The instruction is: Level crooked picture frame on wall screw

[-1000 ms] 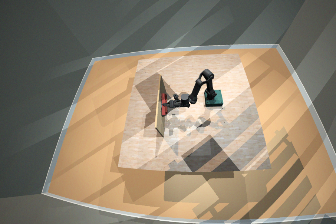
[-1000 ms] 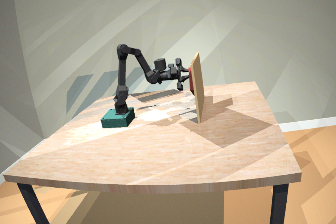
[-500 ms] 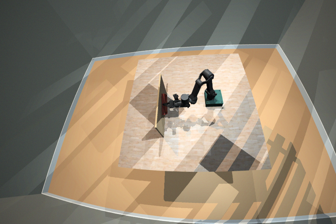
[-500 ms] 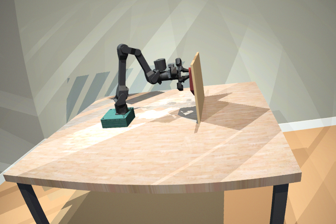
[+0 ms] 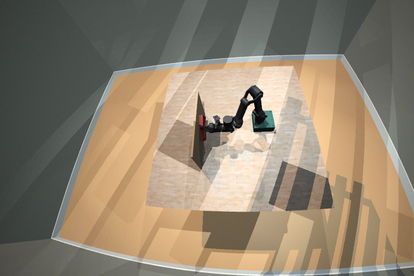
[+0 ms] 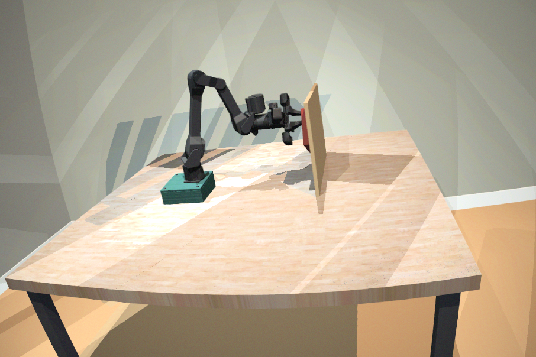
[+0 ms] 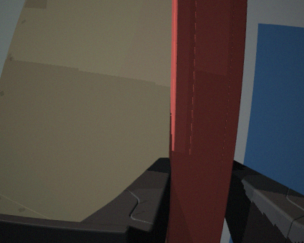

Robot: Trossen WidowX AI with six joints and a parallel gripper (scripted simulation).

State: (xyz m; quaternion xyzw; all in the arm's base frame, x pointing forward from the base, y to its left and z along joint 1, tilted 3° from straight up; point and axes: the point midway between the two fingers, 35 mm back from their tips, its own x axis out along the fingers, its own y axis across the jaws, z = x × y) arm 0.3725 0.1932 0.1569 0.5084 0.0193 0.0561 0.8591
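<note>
The picture frame (image 5: 202,119) (image 6: 304,130) (image 7: 209,89) is red, with a pale mat and a blue picture showing at the right of the wrist view. It is in front of the upright beige wall board (image 5: 199,152) (image 6: 319,149) (image 7: 90,125). My gripper (image 5: 202,128) (image 6: 300,117) (image 7: 194,168) is shut on one red bar of the frame, a finger on each side of it. The bar runs nearly straight up the wrist view, leaning slightly. The screw and the notched strip are hidden. Whether the frame hangs level I cannot tell from these side-on and close views.
The arm stands on a green base block (image 5: 263,123) (image 6: 181,195) on the wooden table (image 5: 234,182) (image 6: 260,249). It reaches across to the board, which stands upright over the table. Patchy shadows and bright light lie on the table.
</note>
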